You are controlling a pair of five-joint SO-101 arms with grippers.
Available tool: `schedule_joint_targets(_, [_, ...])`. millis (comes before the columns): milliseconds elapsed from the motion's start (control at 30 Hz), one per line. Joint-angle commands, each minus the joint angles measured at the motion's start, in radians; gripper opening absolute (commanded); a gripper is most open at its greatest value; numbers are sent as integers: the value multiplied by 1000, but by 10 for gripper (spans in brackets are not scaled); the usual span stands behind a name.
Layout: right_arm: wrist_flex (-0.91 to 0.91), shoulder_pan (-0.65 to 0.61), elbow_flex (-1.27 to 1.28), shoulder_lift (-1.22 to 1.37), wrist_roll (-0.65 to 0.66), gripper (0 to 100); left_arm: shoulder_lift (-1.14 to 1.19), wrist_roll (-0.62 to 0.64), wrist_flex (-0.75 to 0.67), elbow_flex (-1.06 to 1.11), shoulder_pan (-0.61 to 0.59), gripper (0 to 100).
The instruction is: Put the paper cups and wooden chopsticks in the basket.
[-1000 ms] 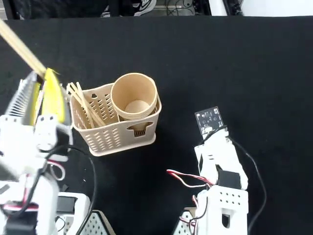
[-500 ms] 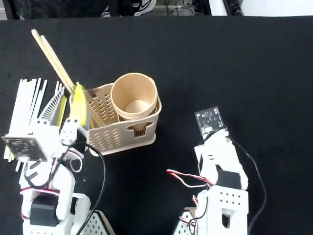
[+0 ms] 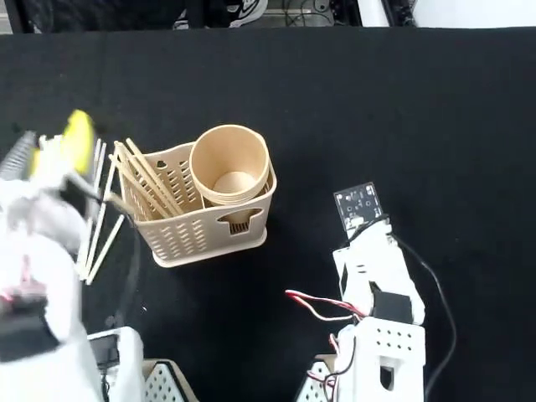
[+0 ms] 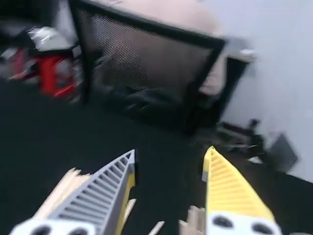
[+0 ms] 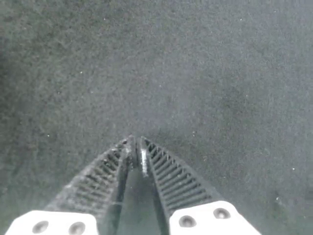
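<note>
- Black cloth covers the counter (image 3: 402,109), the largest thing in the high view, with one arm at each lower corner.
- Beige perforated basket (image 3: 201,234) stands left of centre, upright.
- Paper cups (image 3: 229,163) sit nested inside the basket's right compartment, mouth up; I see no other cup on the counter, so that half of the job looks finished.
- Wooden chopsticks (image 3: 146,180) lean in a bundle in the basket's left compartment, tips sticking out over its rim.
- Loose chopsticks (image 3: 95,226) lie on the counter just beside the basket's left wall; these appear to be what is left to collect.
- Left claw (image 4: 170,154), yellow and grey, is spread wide with nothing between its jaws, raised near the loose sticks to the basket's left.
- Right claw (image 5: 136,142) is pinched together, tips almost touching, holding nothing, pointing at bare counter well apart from the basket.
- Judged overall: mostly done, a few sticks outstanding.
</note>
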Motion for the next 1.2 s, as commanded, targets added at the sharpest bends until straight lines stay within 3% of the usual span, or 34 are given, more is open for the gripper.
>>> schedule_joint_targets(0, [-17,5,-2,-13,8,15,457,-107,181,-390,-185,227])
schedule_joint_targets(200, [-17,5,-2,-13,8,15,902,-370,334,-645,-286,227])
schedule_joint_targets(567, [-17,5,-2,-13,8,15,1478,-776,336,-822,-349,177])
schedule_joint_targets(900, [-17,5,-2,-13,8,15,1818,-795,342,-1007,-351,177])
schedule_joint_targets(1167, [-17,5,-2,-13,8,15,1942,-796,342,-1069,-349,177])
